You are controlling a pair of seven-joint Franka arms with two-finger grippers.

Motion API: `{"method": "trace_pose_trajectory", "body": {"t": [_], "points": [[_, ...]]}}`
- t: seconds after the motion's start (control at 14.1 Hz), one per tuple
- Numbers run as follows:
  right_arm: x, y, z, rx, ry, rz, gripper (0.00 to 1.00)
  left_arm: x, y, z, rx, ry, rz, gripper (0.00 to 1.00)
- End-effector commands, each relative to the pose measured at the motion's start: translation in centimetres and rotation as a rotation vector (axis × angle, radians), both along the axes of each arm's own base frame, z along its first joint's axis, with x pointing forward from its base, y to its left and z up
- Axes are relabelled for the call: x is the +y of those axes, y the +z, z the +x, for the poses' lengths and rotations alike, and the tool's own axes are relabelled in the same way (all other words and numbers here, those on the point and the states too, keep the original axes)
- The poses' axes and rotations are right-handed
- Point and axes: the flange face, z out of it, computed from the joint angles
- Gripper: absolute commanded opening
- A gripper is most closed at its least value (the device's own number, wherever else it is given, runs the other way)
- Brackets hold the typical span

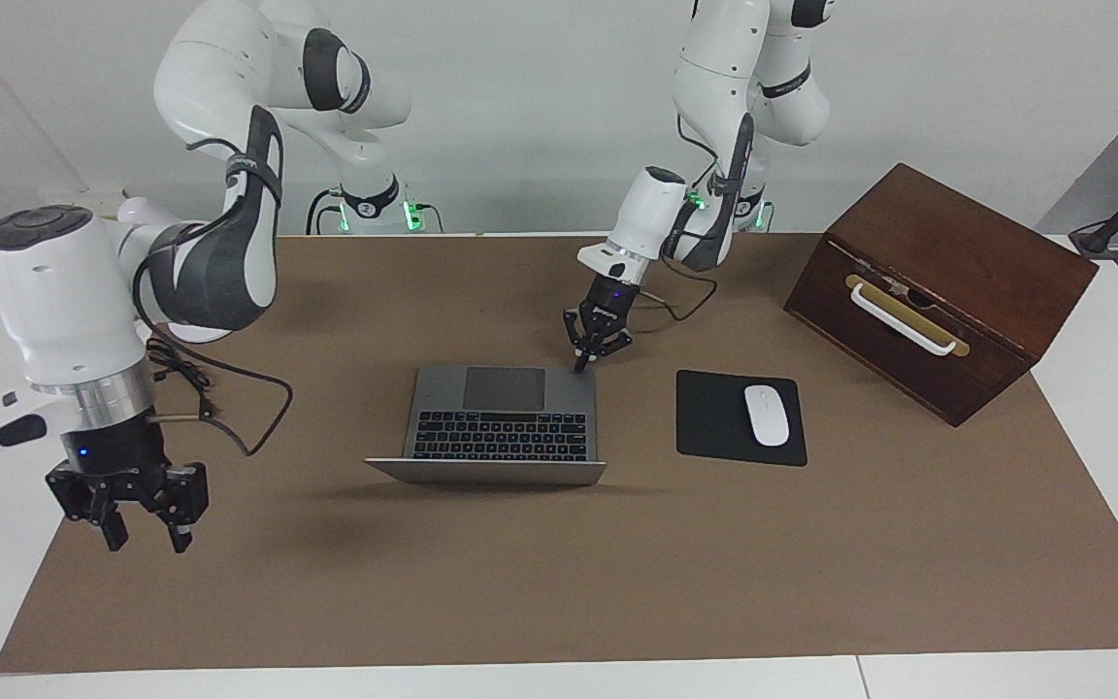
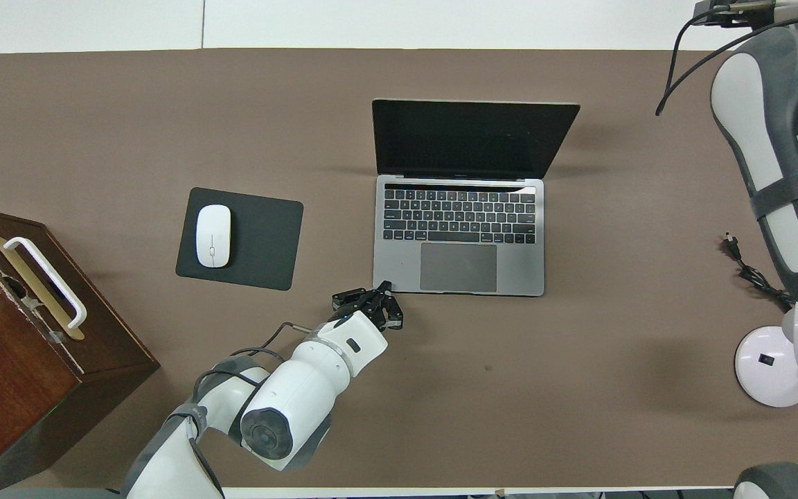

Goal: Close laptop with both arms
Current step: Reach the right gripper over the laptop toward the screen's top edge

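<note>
Laptop (image 1: 501,417) may skid if left gripper (image 1: 581,366), fingers pinched empty, slips off its corner as right gripper (image 1: 144,536), fingers spread empty, pushes.

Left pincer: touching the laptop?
Touching. In the facing view the shut left pincer has its tip planted on the laptop base corner nearest the robots; no gap shows.

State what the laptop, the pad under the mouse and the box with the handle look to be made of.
Laptop: probably metal, matte silver-grey, with an even sheen and thin edges.
Mouse pad: likely fabric or foam, flat matte black with no glare.
Box: wood, dark brown with visible grain and worn pale edges.
</note>
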Motion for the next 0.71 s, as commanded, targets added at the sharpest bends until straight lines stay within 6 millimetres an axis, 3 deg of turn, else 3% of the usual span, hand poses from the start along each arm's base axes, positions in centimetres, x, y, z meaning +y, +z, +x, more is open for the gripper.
{"method": "trace_pose_trajectory", "body": {"t": [0.0,0.07,0.35,0.42,0.64], "points": [[2.5,-1.5,1.4,-0.039,-0.001,0.034,0.13,-0.3,-1.5,0.4,0.005,-0.006,0.017,0.0],[3.6,-2.4,1.8,-0.051,-0.004,0.041,0.0,-0.3,-1.5,0.4,0.005,-0.006,0.017,0.0],[6.7,-3.4,2.1,-0.062,-0.001,0.051,0.0,-0.3,-1.5,0.4,0.005,-0.006,0.017,0.0],[9.7,-3.4,2.0,-0.063,-0.024,0.088,0.0,-0.2,-1.5,0.5,0.005,-0.003,0.018,0.0],[15.5,-2.7,1.5,-0.067,-0.099,0.182,0.0,-0.2,-1.5,0.5,0.005,-0.003,0.018,0.0]]}}
